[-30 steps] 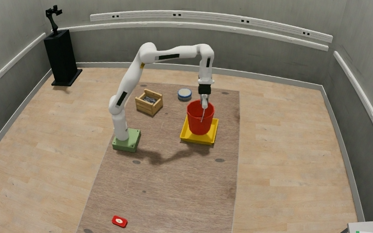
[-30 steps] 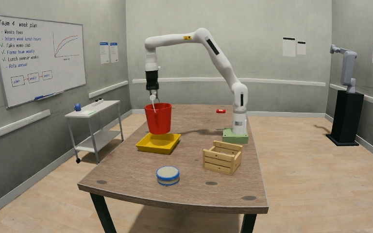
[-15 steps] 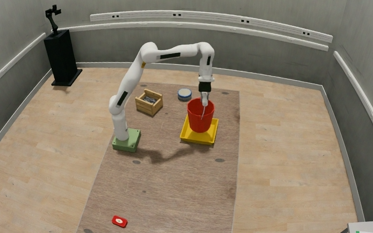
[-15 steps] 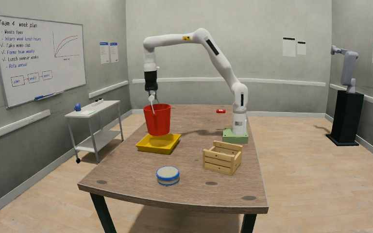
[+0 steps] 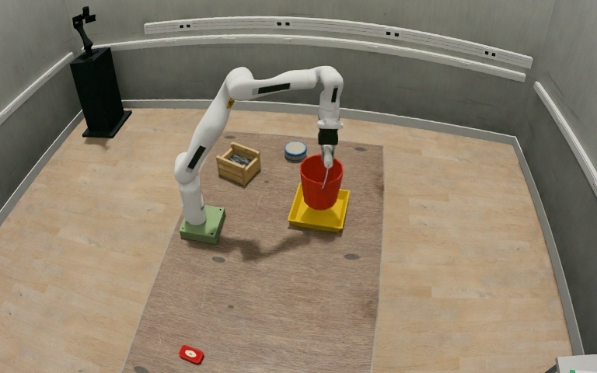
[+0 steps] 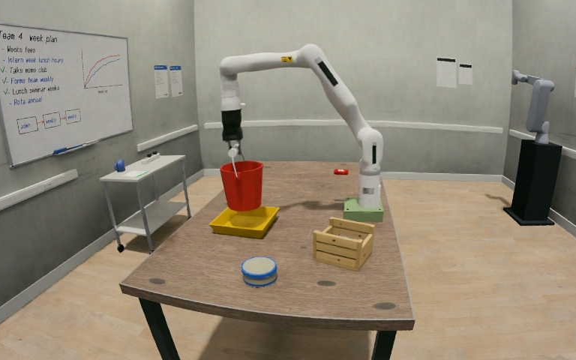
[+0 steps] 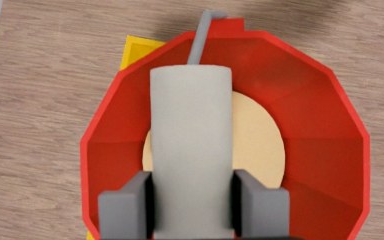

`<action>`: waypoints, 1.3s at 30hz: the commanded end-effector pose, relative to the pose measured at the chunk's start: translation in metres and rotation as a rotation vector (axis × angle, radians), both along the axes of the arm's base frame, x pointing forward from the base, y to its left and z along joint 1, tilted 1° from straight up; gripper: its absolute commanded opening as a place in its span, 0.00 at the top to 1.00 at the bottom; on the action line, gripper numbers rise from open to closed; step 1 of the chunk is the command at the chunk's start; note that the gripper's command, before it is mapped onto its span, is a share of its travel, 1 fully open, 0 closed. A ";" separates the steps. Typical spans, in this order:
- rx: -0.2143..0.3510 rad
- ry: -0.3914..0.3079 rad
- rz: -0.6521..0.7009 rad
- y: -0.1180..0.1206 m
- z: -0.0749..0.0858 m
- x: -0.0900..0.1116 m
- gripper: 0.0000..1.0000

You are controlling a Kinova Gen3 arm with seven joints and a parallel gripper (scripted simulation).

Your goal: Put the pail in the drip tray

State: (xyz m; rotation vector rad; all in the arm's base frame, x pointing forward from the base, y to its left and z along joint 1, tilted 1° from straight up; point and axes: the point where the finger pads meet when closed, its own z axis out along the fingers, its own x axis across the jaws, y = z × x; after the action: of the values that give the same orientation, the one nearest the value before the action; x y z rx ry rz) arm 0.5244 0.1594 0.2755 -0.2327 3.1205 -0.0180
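Note:
The red pail [image 5: 320,182] hangs upright from its grey handle grip [image 7: 191,150]. My gripper [image 5: 327,157] is shut on that grip, above the pail's mouth. The pail is over the yellow drip tray [image 5: 319,210], and in the exterior view the pail's base [image 6: 242,206] sits a little above the tray's floor [image 6: 245,220]. In the wrist view the pail [image 7: 299,135] fills the frame, with its tan bottom visible inside and a yellow tray corner [image 7: 135,50] showing at the upper left. My gripper's fingers flank the grip.
A wooden crate [image 5: 238,162] and a blue-rimmed round tin [image 5: 295,151] stand behind the tray on the table. The arm's green base [image 5: 202,224] is left of the tray. A small red box [image 5: 191,354] lies near the table's front edge.

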 end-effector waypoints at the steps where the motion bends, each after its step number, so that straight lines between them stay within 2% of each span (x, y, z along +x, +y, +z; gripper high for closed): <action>1: 0.001 -0.003 0.000 0.003 0.001 0.000 1.00; 39: 0.001 -0.003 0.000 0.006 0.001 0.000 1.00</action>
State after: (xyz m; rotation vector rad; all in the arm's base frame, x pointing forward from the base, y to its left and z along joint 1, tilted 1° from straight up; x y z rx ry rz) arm 0.5242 0.1656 0.2754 -0.2327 3.1205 -0.0181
